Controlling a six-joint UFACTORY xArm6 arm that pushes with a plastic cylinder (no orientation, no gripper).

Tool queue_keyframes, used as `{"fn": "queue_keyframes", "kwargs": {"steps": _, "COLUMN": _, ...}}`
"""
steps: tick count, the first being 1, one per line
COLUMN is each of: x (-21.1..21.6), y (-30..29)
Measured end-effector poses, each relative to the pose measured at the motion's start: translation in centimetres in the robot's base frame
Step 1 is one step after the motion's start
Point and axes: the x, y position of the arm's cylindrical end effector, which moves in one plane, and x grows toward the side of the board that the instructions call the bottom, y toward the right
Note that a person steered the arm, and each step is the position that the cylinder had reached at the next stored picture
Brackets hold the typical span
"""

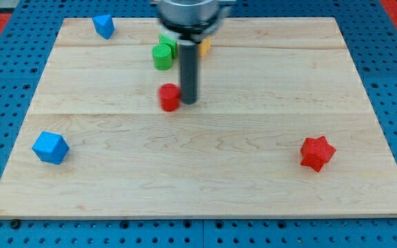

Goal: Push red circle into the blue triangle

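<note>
The red circle (169, 97), a small red cylinder, stands just above the middle of the wooden board (198, 186). My tip (188, 102) rests right beside it, touching or almost touching its right side. The blue triangle (103, 26) sits near the board's top left corner, far up and to the left of the red circle.
A green block (163, 55) stands above the red circle, with a yellow block (203, 46) partly hidden behind the rod. A blue cube (50, 147) lies at the left edge. A red star (317, 153) lies at the lower right.
</note>
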Motion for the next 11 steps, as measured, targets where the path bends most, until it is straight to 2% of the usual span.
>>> {"fn": "queue_keyframes", "kwargs": {"steps": 1, "x": 0.0, "y": -9.8}}
{"fn": "queue_keyframes", "kwargs": {"steps": 2, "x": 0.5, "y": -15.5}}
{"fn": "queue_keyframes", "kwargs": {"steps": 3, "x": 3.6, "y": -17.2}}
{"fn": "queue_keyframes", "kwargs": {"steps": 4, "x": 4.2, "y": -21.0}}
{"fn": "queue_keyframes", "kwargs": {"steps": 6, "x": -1.2, "y": -16.7}}
{"fn": "queue_keyframes", "kwargs": {"steps": 9, "x": -9.4, "y": -16.3}}
{"fn": "queue_keyframes", "kwargs": {"steps": 11, "x": -11.7, "y": -16.4}}
